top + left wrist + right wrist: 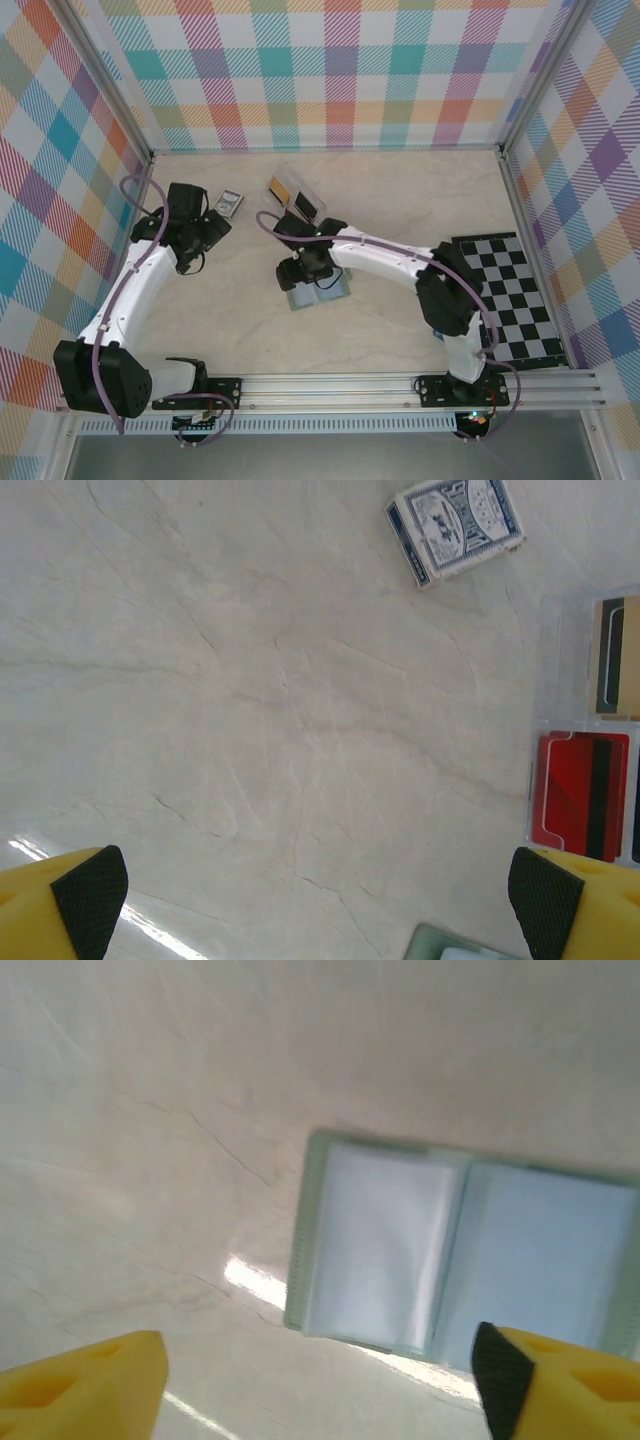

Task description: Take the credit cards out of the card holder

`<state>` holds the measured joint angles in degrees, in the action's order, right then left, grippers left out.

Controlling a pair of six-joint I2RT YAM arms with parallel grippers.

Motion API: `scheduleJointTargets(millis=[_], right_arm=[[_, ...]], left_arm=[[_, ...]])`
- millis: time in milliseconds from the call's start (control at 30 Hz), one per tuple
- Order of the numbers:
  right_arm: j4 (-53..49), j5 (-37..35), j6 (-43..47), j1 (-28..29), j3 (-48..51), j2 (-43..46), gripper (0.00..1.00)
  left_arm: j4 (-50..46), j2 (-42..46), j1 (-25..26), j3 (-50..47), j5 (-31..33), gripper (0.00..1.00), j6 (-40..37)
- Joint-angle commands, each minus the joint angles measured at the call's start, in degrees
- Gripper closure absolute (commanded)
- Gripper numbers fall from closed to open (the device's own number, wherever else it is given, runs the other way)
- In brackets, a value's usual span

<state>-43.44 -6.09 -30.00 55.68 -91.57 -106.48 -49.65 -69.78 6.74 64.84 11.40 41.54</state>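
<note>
The card holder [450,1250] lies opened flat on the table, sage-green at its edge and pale blue-grey inside; its pockets look flat. My right gripper [310,1390] hovers open just above it with nothing between the fingers. In the top view this gripper [305,272] sits over the card holder [335,292]. A red credit card [580,795] and a tan one [615,655] lie in a clear tray. My left gripper [318,920] is open over bare table, left of the tray, and a corner of the card holder [460,945] shows at the bottom edge.
A blue patterned card box [455,528] lies on the table near the left gripper [212,225]. The clear tray [295,195] stands behind the card holder. A black-and-white checkered mat [510,300] covers the right side. Plaid walls enclose the table.
</note>
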Motion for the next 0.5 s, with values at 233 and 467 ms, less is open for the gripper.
scheduleJointTargets(millis=[233,467], right_arm=[[9.7,-13.6,7.9,-11.9,13.9,19.8,0.0],[20.4,-21.2,14.4,-25.5,29.0,30.8,0.0]], left_arm=[[9.5,8.1,-0.9,-4.9,10.7,0.0,-12.6],[24.9,7.7,-0.9,-16.6,13.5,0.0,-17.3]])
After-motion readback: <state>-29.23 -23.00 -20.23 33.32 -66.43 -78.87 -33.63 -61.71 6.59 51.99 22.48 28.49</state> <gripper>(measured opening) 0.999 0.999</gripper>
